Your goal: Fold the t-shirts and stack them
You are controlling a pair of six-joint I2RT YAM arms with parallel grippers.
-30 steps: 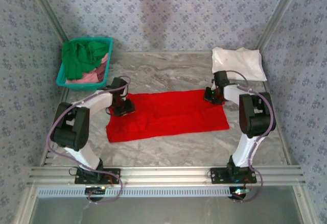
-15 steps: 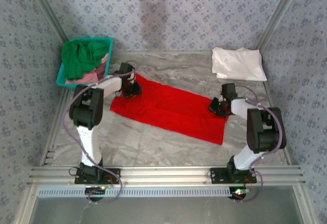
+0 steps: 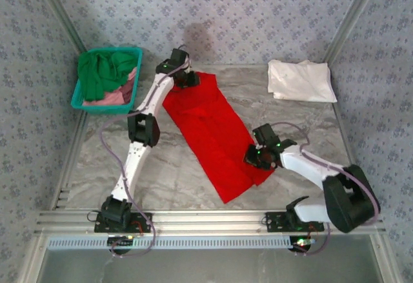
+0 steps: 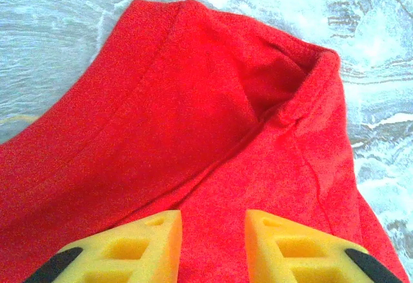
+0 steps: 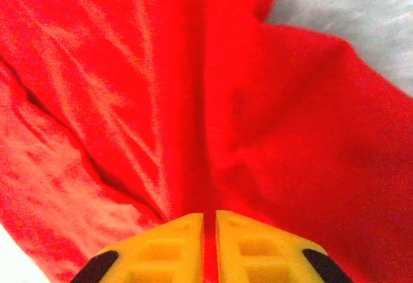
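This is a robotics lab cell, not a lived-in room: a small walled booth around a fixed rig. Two jointed machines, the left arm (image 3: 139,135) and the right arm (image 3: 310,167), are bolted to slotted aluminium rails (image 3: 213,218) along the near edge of a marble-patterned bench (image 3: 168,180), and loose cables (image 3: 297,126) loop along them. Walls (image 3: 258,12) covered in a blue floral print close the bench in on three sides, joined by bare metal corner posts (image 3: 352,19). The domestic touches — a red t-shirt (image 3: 206,128), a white t-shirt (image 3: 300,80), a teal basket (image 3: 75,96) of crumpled clothes — lie inside that frame.
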